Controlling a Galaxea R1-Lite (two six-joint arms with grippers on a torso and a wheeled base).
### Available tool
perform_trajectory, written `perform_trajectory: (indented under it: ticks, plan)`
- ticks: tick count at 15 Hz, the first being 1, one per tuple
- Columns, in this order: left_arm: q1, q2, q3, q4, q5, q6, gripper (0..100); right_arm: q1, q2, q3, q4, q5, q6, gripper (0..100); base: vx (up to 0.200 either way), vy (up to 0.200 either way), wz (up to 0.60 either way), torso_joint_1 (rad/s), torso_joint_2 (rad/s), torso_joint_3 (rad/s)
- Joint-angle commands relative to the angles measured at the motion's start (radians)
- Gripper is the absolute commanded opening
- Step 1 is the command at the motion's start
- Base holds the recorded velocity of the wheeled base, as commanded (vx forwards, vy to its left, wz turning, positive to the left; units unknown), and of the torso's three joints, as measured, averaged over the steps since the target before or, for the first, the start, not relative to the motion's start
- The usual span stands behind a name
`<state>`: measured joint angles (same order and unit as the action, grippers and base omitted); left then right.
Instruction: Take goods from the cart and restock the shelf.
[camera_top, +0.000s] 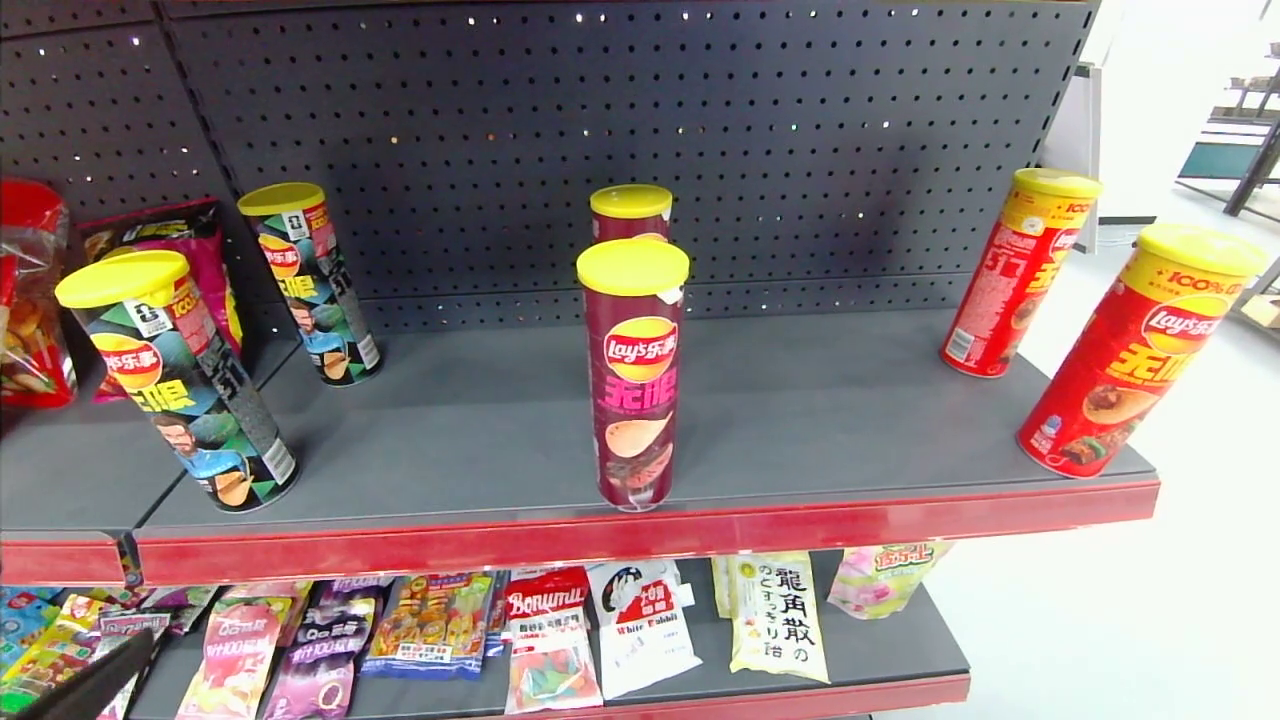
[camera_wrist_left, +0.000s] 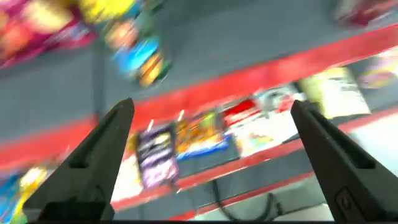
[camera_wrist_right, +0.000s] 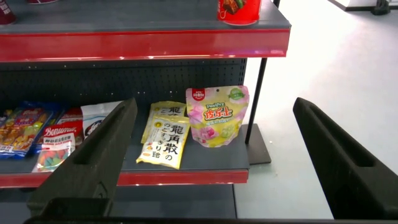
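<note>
On the upper shelf (camera_top: 760, 420) six yellow-lidded chip cans stand upright. A maroon can (camera_top: 635, 400) is near the red front edge at the middle, with a second maroon can (camera_top: 630, 212) close behind it. Two red cans (camera_top: 1010, 280) stand at the right end (the nearer one right at the front corner), and two dark patterned cans (camera_top: 185, 390) stand toward the left, one behind the other. The lower shelf (camera_top: 900, 650) carries a row of snack bags (camera_top: 545, 640) leaning back. The left tool (camera_wrist_left: 211, 162) has its fingers spread wide with nothing between them, facing the shelves' red edges. The right tool (camera_wrist_right: 217, 168) is likewise apart and empty, before the lower shelf's right end, where a pink-green pouch (camera_wrist_right: 217, 115) sits just beside yellow packets (camera_wrist_right: 166, 134).
</note>
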<state>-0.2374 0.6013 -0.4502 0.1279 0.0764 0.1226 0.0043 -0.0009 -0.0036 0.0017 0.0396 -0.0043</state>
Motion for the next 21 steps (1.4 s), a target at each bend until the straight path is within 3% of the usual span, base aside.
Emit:
perform_trajectory:
  ticks: [1,3,4,6,7,8,10,12,14,16,17,18,19,21]
  plan:
    - [0.044,-0.192,0.088,0.03,0.042,0.003,100,0.0,0.001,0.001,0.0,0.0,0.0,100,0.0,0.0,0.0,0.0,0.0,0.0]
    - [0.047,-0.302,0.209,0.027,0.056,-0.104,100,0.0,0.001,0.001,0.0,0.0,0.0,100,0.0,0.0,0.0,0.0,0.0,0.0]
    - [0.055,-0.351,0.246,0.027,0.072,-0.112,100,0.0,0.001,0.001,0.0,0.002,-0.003,100,0.0,0.0,0.0,0.0,0.0,0.0]
    - [0.102,-0.503,0.332,0.05,0.18,-0.118,100,0.0,0.001,0.001,0.0,0.003,0.0,100,0.0,0.0,0.0,0.0,0.0,0.0]
    - [0.102,-0.5,0.344,0.042,0.24,-0.146,100,0.0,0.001,0.001,0.0,0.002,0.0,100,0.0,0.0,0.0,0.0,0.0,0.0]
    - [0.102,-0.498,0.351,0.036,0.237,-0.166,100,0.0,0.001,0.001,0.0,0.003,0.0,100,0.0,0.0,0.0,0.0,0.0,0.0]
    - [0.093,-0.502,0.363,0.012,0.063,-0.176,100,0.0,0.001,0.001,0.0,0.003,-0.003,100,0.0,0.0,0.0,0.0,0.0,0.0]
    - [0.093,-0.502,0.449,-0.182,-0.015,-0.156,100,0.0,0.001,0.001,0.0,0.003,-0.003,100,0.0,0.0,0.0,0.0,0.0,0.0]
    - [0.093,-0.502,0.446,-0.154,-0.02,-0.164,100,0.0,0.001,0.001,0.0,0.003,-0.003,100,0.0,0.0,0.0,0.0,0.0,0.0]
    - [0.093,-0.502,0.447,-0.152,-0.015,-0.192,100,0.0,0.001,0.001,0.0,0.008,-0.003,100,0.0,0.0,0.0,0.0,0.0,0.0]
    - [0.093,-0.502,0.45,-0.137,-0.064,-0.158,100,0.0,0.001,0.001,0.0,0.022,-0.006,100,0.0,0.0,0.0,0.0,0.0,0.0]
    - [0.093,-0.502,0.45,-0.136,-0.069,-0.155,100,0.0,0.001,0.001,0.0,0.022,-0.006,100,0.0,0.0,0.0,0.0,0.0,0.0]
    - [0.093,-0.5,0.447,-0.122,-0.118,-0.112,100,0.0,0.001,0.001,0.0,0.023,-0.01,100,0.0,0.0,0.0,0.0,0.0,0.0]
    - [0.093,-0.502,0.447,-0.122,-0.118,-0.112,100,0.0,0.001,0.001,-0.002,0.023,-0.01,100,0.0,0.0,0.0,0.0,0.0,0.0]
